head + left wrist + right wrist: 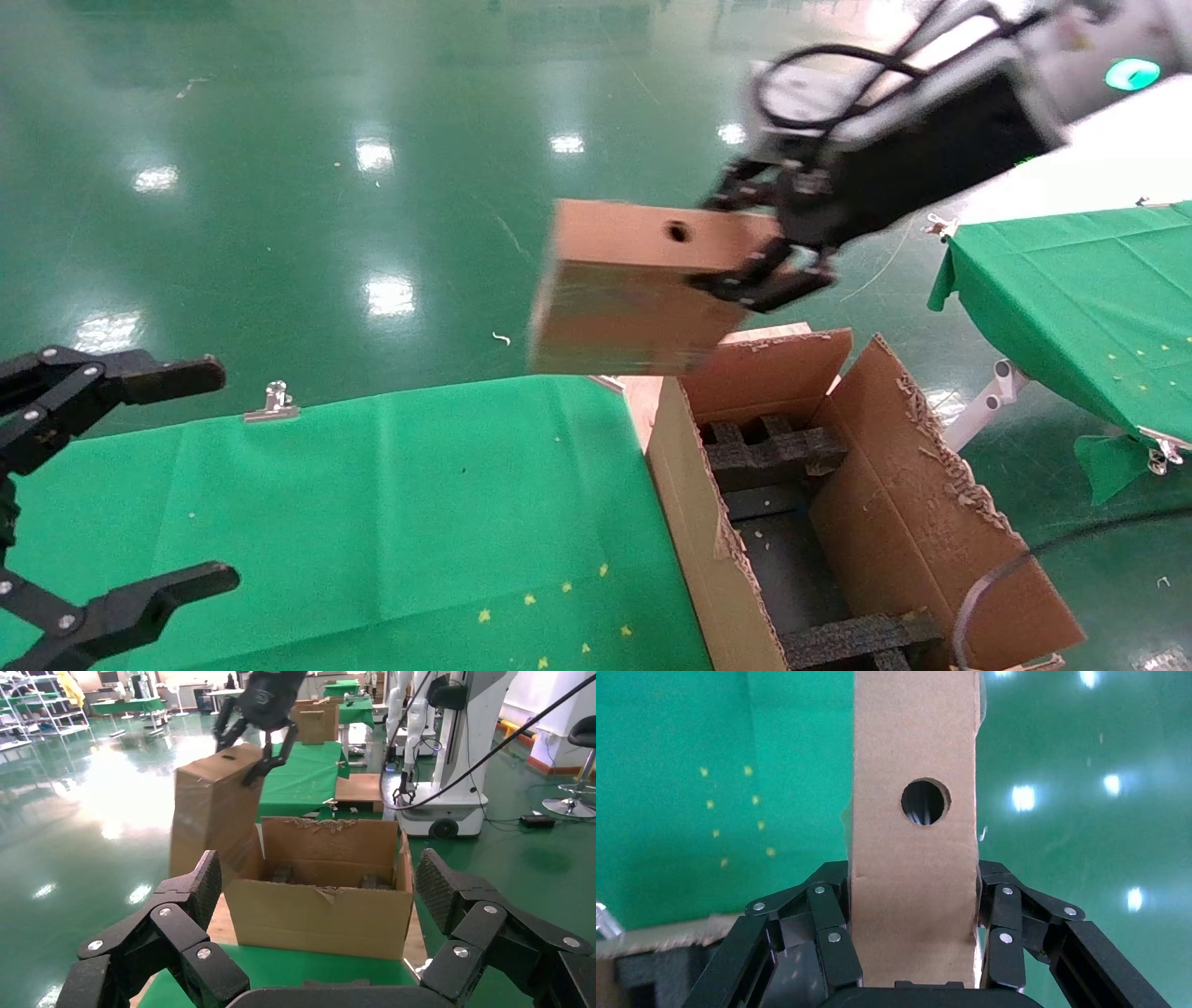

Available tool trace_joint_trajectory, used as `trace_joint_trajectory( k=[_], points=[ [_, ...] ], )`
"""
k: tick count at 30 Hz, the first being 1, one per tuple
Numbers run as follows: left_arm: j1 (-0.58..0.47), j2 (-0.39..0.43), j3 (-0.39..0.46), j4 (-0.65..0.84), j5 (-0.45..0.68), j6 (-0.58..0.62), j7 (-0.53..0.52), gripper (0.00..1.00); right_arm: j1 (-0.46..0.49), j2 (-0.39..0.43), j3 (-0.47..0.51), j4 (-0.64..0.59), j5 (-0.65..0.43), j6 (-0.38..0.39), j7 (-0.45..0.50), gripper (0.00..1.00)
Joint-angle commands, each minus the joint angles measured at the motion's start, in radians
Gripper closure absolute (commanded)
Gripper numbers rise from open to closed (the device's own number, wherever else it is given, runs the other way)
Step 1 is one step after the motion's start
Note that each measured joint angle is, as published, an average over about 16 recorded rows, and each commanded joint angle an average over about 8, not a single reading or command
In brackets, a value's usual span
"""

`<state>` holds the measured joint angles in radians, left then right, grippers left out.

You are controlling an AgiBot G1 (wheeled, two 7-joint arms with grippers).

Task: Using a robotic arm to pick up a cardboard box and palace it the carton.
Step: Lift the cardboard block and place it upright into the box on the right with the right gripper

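Right end effector [778, 247] clamping cardboard box [633, 289], upper centre | carton [917, 522] lower right | left end effector [112, 485] idling apart, lower left | risk: box snagging ragged flaps, slipping.

carton [866, 522] open-topped, black foam inserts [773, 452] crowding both ends, middle seemingly free, ragged flaps [931, 438] flanking

Cardboard box [629, 298] above carton [894, 485], leftward.

Matt scuffed brown cardboard box [633, 289], ragged corrugated carton [894, 494], glossy green floor [279, 186], green cloth [372, 522].
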<state>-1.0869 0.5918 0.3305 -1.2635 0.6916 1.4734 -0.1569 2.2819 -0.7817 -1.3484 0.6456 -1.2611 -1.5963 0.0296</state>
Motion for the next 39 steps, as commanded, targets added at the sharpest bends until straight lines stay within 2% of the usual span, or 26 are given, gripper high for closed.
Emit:
trace_joint_trajectory(
  k=[1,12,17,23,32,36,39],
  points=[
    [0.0,0.0,0.0,0.0,0.0,0.0,0.0,0.0,0.015,0.033,-0.031,0.004,0.004,0.0,0.004,1.0],
    [0.0,0.0,0.0,0.0,0.0,0.0,0.0,0.0,0.133,0.324,-0.218,0.161,-0.014,0.003,0.108,1.0],
    [0.0,0.0,0.0,0.0,0.0,0.0,0.0,0.0,0.161,0.421,-0.282,0.239,-0.013,0.005,0.16,1.0],
    [0.0,0.0,0.0,0.0,0.0,0.0,0.0,0.0,0.165,0.471,-0.337,0.305,0.017,0.004,0.196,1.0],
    [0.0,0.0,0.0,0.0,0.0,0.0,0.0,0.0,0.157,0.472,-0.348,0.313,0.021,0.017,0.205,1.0],
    [0.0,0.0,0.0,0.0,0.0,0.0,0.0,0.0,0.138,0.484,-0.359,0.32,0.018,0.064,0.256,1.0],
    [0.0,0.0,0.001,0.0,0.0,0.0,0.0,0.0,0.121,0.508,-0.369,0.345,0.006,0.127,0.342,1.0]
  ],
)
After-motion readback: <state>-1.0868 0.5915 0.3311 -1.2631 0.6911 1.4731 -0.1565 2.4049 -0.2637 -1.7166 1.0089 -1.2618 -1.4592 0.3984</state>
